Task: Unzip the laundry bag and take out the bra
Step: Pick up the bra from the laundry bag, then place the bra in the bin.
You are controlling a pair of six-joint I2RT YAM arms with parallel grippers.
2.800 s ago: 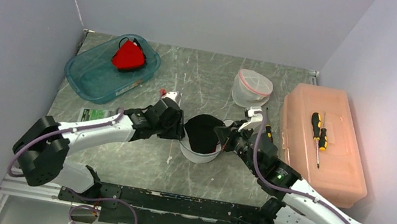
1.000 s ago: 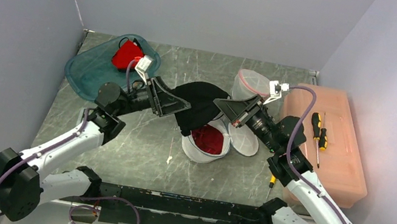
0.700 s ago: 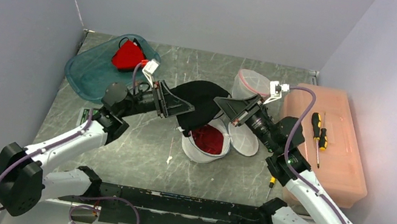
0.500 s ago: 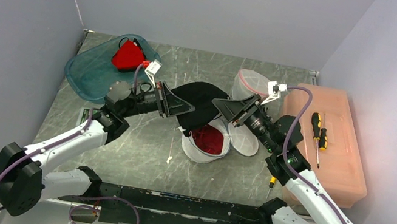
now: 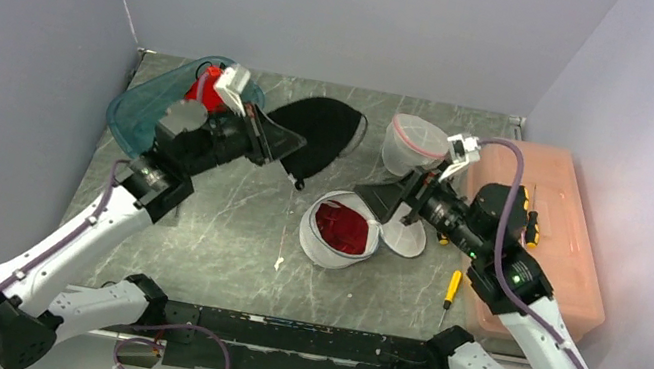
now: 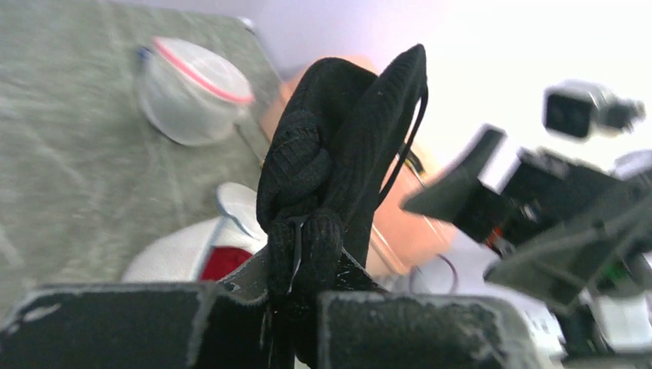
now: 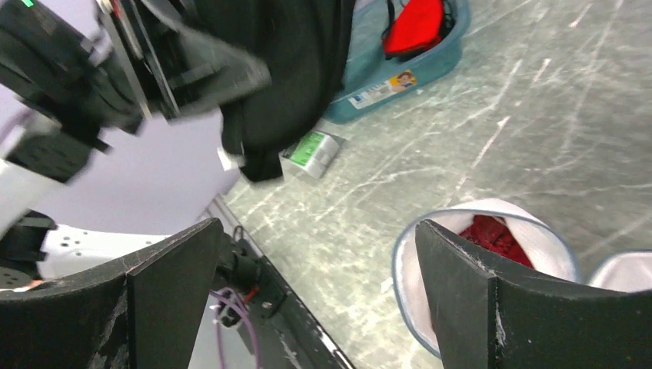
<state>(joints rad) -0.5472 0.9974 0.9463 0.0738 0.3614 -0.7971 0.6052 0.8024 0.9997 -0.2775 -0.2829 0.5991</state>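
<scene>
The white laundry bag [image 5: 311, 235] lies unzipped at the table's middle, its lid [image 5: 406, 240] flipped to the right and a red garment [image 5: 341, 229] inside. My left gripper [image 5: 285, 145] is shut on the black bra [image 5: 323, 127] and holds it in the air behind and left of the bag. In the left wrist view the bra [image 6: 342, 146] bunches up from the shut gripper [image 6: 298, 307]. My right gripper [image 5: 382, 201] stands open and empty just right of the bag. The right wrist view shows its jaws wide apart [image 7: 319, 265], the bag's rim [image 7: 406, 269] and the hanging bra [image 7: 288, 69].
A teal tray [image 5: 139, 119] with a red garment [image 5: 207, 90] sits at the back left. A second white mesh bag with a pink rim [image 5: 414, 145] stands behind. An orange box [image 5: 548, 259] lines the right side. A yellow screwdriver [image 5: 452, 287] and a green packet [image 7: 311, 151] lie on the table.
My left gripper shut on the bra and carried it up. The right gripper opened, let go of the bra and rose.
</scene>
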